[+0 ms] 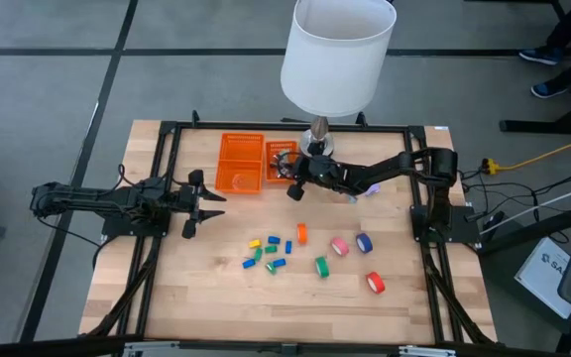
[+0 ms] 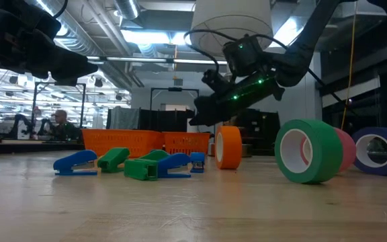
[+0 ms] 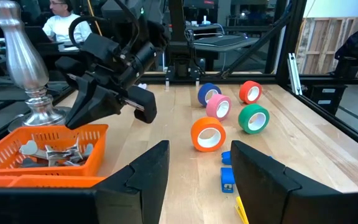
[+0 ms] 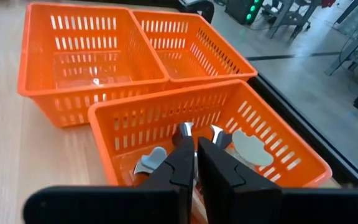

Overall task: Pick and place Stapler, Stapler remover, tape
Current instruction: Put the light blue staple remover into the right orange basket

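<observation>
The right gripper (image 4: 196, 163), fingers pressed together and empty, hangs above an orange basket (image 4: 272, 134), half hiding metal staple removers (image 4: 150, 160) inside. The left gripper (image 1: 206, 204), spread wide, waits at the table's left.

The wooden table (image 1: 206, 288) bears orange baskets (image 1: 241, 162), tape rolls (image 1: 340, 246) (several colours), small staplers (image 1: 266, 250) and a lamp (image 1: 317, 139)

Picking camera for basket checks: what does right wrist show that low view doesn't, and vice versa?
Right wrist only: the inside of the small orange basket with metal staple removers lying in it, two more orange compartments behind that look empty, and the right gripper shut above the small basket.

Low only: tape rolls, orange, green, pink, blue, and the small staplers on the wooden table.

Both: the orange baskets; the low view sees only their outer walls.
</observation>
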### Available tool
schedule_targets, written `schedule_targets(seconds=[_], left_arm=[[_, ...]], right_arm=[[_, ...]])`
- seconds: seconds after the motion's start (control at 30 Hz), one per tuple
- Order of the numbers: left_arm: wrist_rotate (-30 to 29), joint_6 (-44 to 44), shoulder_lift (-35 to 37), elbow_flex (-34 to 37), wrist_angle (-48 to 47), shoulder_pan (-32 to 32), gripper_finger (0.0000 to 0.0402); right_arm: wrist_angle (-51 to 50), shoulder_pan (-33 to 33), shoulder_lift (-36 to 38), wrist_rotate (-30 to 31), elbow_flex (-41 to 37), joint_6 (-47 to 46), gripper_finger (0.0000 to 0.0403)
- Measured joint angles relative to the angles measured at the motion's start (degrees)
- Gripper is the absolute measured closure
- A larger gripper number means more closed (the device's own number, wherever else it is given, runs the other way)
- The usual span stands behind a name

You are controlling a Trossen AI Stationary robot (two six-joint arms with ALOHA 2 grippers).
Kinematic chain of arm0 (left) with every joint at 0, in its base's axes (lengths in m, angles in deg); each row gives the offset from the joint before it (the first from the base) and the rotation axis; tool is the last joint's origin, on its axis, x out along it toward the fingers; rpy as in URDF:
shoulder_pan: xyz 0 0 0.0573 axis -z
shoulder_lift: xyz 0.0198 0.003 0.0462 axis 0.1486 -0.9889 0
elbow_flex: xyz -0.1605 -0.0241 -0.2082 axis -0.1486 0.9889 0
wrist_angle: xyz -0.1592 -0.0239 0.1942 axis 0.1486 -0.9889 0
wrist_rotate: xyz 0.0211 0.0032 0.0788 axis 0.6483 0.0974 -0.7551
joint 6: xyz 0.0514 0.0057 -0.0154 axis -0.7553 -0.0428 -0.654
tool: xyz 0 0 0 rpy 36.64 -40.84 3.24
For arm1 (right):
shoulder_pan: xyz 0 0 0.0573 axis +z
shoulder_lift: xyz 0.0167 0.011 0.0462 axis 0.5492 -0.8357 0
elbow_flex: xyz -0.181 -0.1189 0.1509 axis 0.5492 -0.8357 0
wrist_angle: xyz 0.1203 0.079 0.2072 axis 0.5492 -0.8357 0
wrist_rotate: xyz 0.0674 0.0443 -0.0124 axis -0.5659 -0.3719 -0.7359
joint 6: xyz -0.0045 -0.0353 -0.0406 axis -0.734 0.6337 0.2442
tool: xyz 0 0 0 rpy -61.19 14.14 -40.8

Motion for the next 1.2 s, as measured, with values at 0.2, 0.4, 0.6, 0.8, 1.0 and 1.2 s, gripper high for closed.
schedule_targets(seconds=[0.2,0.4,0.6,0.8,1.0,1.2], left_arm=[[0.0,0.0,0.0,0.0,0.0,0.0,0.0233],[0.0,0.0,0.0,0.0,0.0,0.0,0.0233],[0.0,0.0,0.0,0.0,0.0,0.0,0.0233],[0.0,0.0,0.0,0.0,0.0,0.0,0.0233],[0.0,0.0,0.0,0.0,0.0,0.0,0.0233],[0.0,0.0,0.0,0.0,0.0,0.0,0.0233]], right_arm=[[0.1,0.4,0.0,0.0,0.0,0.0,0.0377],[-1.1,1.2,3.3,0.0,0.0,0.0,0.0377],[-5.4,1.4,11.2,-0.1,0.0,-0.5,0.0377],[-9.2,1.4,18.5,-4.0,0.0,-1.6,0.0377],[-12.1,1.4,21.6,-7.2,0.0,-2.0,0.0377],[-12.4,1.4,21.7,-14.1,0.0,-6.4,0.0377]])
